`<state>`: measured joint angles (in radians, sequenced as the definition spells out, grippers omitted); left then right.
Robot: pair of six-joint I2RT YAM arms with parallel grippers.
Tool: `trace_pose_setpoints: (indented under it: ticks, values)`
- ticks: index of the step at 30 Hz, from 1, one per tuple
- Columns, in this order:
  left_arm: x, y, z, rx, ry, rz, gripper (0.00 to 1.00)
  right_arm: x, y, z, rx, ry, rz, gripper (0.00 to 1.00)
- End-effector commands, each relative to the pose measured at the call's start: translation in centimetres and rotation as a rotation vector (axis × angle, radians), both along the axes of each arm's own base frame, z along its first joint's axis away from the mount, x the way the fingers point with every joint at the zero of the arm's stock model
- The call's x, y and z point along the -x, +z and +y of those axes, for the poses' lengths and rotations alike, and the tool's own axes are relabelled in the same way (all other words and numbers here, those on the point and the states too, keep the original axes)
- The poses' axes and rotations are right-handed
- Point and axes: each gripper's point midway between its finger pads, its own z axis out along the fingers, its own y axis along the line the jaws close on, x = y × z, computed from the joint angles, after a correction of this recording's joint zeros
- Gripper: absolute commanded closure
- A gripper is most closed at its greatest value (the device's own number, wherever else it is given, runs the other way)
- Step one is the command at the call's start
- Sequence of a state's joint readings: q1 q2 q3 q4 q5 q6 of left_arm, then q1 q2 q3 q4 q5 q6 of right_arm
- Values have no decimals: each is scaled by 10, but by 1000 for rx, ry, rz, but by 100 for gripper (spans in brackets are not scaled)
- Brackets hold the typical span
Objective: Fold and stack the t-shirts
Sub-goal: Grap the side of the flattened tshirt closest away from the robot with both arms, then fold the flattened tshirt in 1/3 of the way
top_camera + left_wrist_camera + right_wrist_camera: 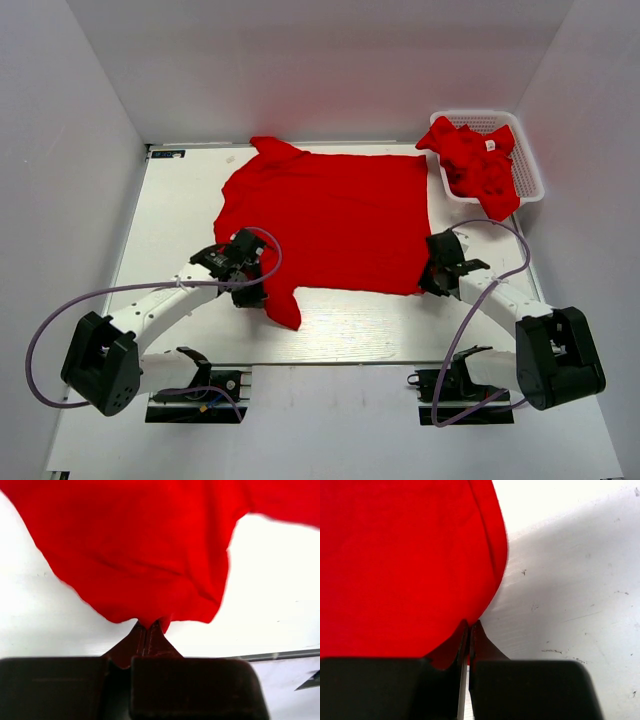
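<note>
One red t-shirt (330, 215) lies spread flat on the white table (360, 325), collar end to the left. My left gripper (252, 285) is shut on its near-left edge by the sleeve; in the left wrist view the red cloth (145, 560) bunches into the closed fingertips (148, 626). At the shirt's near-right corner my right gripper (432, 280) is shut on the hem. The right wrist view has the fabric (405, 565) pinched between the tips (470, 625). More red t-shirts (478, 160) sit crumpled in the basket.
A white lattice basket (528, 165) stands at the table's back right corner. White walls enclose the table on three sides. Bare table runs along the near edge between the arms.
</note>
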<state>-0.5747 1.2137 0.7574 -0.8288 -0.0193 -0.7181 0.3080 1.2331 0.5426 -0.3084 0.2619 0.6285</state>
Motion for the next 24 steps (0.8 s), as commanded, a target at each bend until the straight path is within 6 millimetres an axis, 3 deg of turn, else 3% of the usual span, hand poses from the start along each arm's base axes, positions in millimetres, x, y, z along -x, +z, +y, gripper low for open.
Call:
trace_pose_setpoints:
  ticks: [1, 7, 11, 18, 21, 22, 24]
  values:
    - [-30, 26, -4, 18, 8, -126, 100, -17, 15, 5, -2, 22, -41, 100]
    - [-73, 44, -15, -12, 22, -222, 100, -33, 26, 7, 14, 42, -53, 100]
    - [-101, 51, -9, -80, 73, -281, 100, -52, 40, 8, 33, 40, -89, 100]
    - [-155, 93, -11, -124, 66, -482, 100, -78, 56, 8, 72, 29, -109, 100]
    - [-178, 99, -12, -139, 53, -530, 100, -88, 60, 8, 87, 31, -112, 100]
    - [-185, 99, -10, -148, 51, -535, 100, -97, 69, 10, 83, 31, -132, 100]
    - [-200, 100, -14, -158, 21, -548, 100, -98, 63, 8, 106, 29, -99, 100]
